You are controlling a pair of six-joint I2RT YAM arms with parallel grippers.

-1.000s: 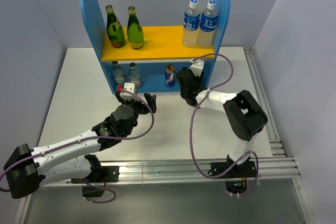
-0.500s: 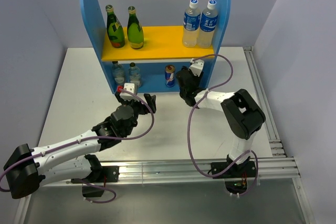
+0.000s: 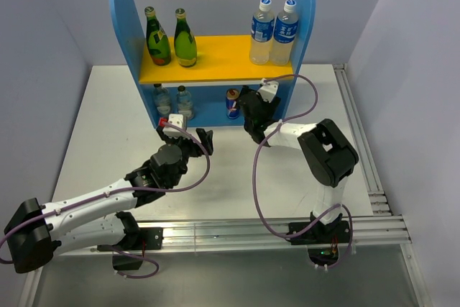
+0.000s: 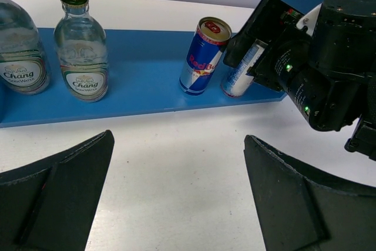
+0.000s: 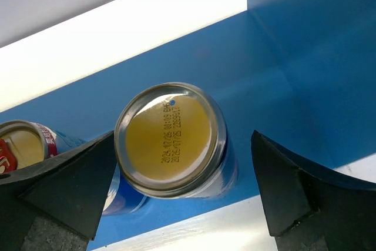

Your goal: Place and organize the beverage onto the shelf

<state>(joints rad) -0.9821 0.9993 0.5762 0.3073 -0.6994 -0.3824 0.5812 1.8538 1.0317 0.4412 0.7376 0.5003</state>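
Right wrist view: the right gripper (image 5: 182, 139) has its jaws apart either side of a tilted can (image 5: 170, 139) on the lower blue board of the shelf (image 4: 141, 80), with a gap on one side. A second can (image 4: 202, 57) stands just beside it. The left gripper (image 4: 179, 145), spread wide, hangs over the white surface (image 4: 182, 216).

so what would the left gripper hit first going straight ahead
Likely the shelf's lower blue board, in the gap between a clear bottle and the upright can, though depth is unclear.

second can (image 4: 239, 77) half hidden, left bottle (image 4: 17, 57) cropped
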